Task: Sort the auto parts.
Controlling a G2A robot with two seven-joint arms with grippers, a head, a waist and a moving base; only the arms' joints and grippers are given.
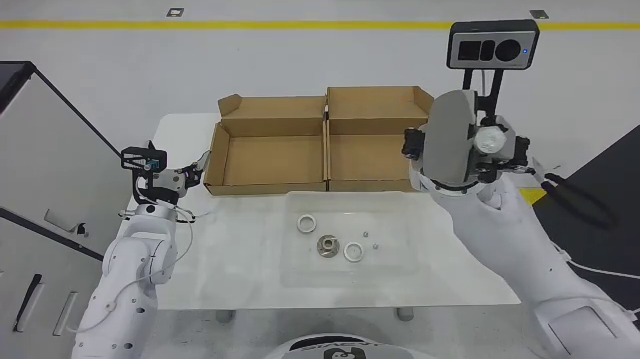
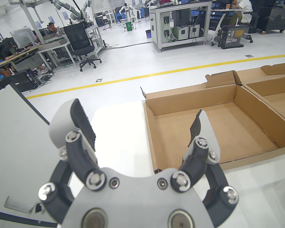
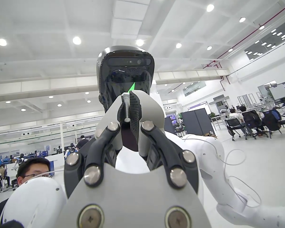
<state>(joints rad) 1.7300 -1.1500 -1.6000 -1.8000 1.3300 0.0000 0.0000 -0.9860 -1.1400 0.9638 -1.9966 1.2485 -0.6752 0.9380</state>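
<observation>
The right pincer [image 3: 129, 100] is clenching a threaded screw [image 3: 126, 107], and the screw's long axis is running along the fingers. The pincer is pointing upward, away from the worktop [image 1: 240, 269]. It is hanging above the right edge of the right box [image 1: 370, 159], so this box is lying nearer to it than the left box [image 1: 265, 159]. The left pincer [image 2: 137, 110] is standing released just beside the left box's outer wall. White rings [image 1: 307, 223] and a gear [image 1: 327, 246] are lying in the clear tray [image 1: 400, 259]. I judge the wrist is needing to turn downward first.
</observation>
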